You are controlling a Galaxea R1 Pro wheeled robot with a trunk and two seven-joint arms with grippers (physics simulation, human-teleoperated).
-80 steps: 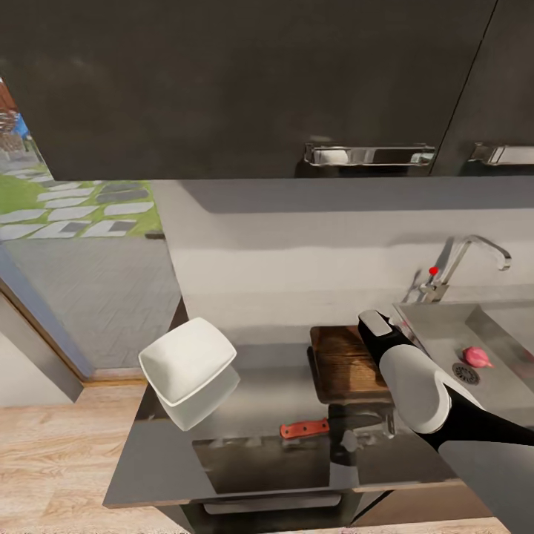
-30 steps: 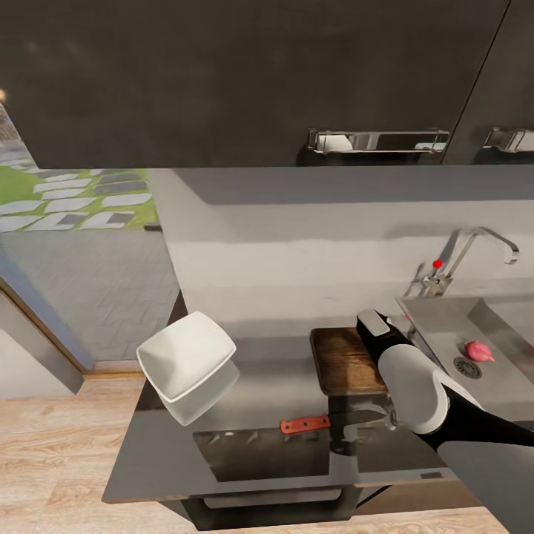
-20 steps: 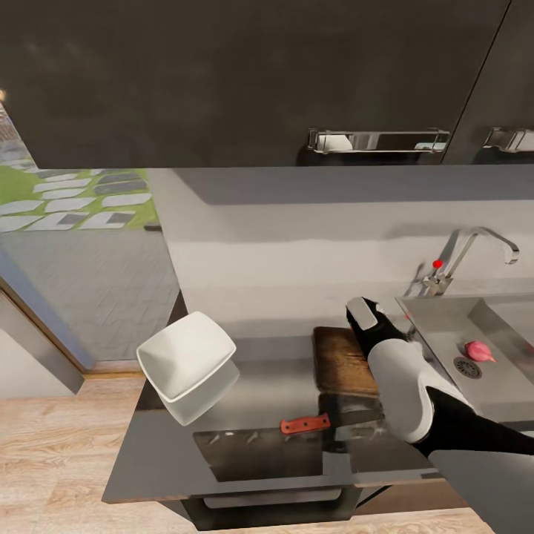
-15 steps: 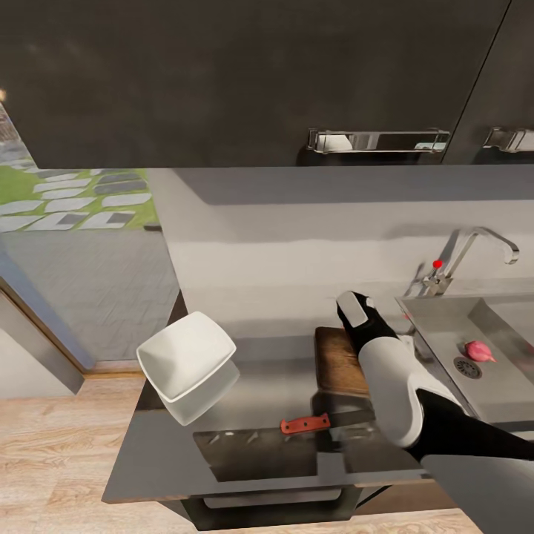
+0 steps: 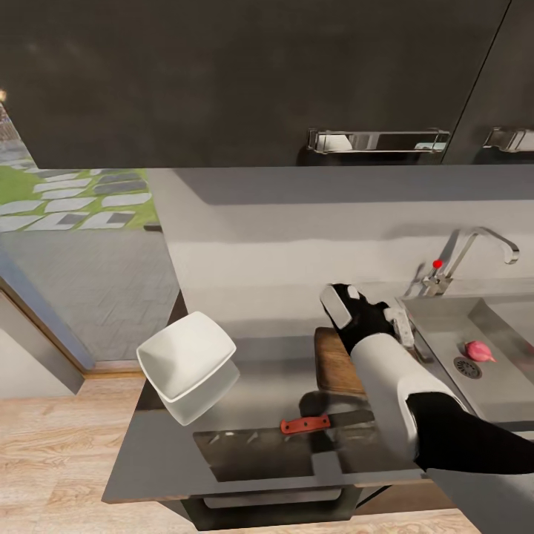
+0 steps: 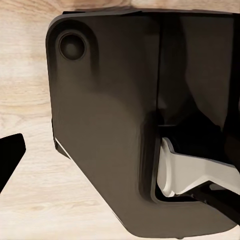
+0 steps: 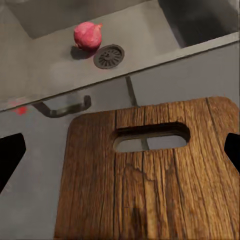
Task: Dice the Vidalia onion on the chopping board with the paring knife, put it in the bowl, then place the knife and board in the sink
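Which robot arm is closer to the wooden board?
The right one. Its tool hangs over the board, open and holding nothing. The left tool is down by the robot's base and the wood floor.

White-and-black right arm (image 5: 400,386)

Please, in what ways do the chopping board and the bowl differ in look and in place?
The chopping board is flat, dark brown wood with a slot-shaped handle hole; the bowl is white, squarish and deep, with flared sides. The board lies near the sink; the bowl sits toward the countertop's far left end. Both rest on that countertop.
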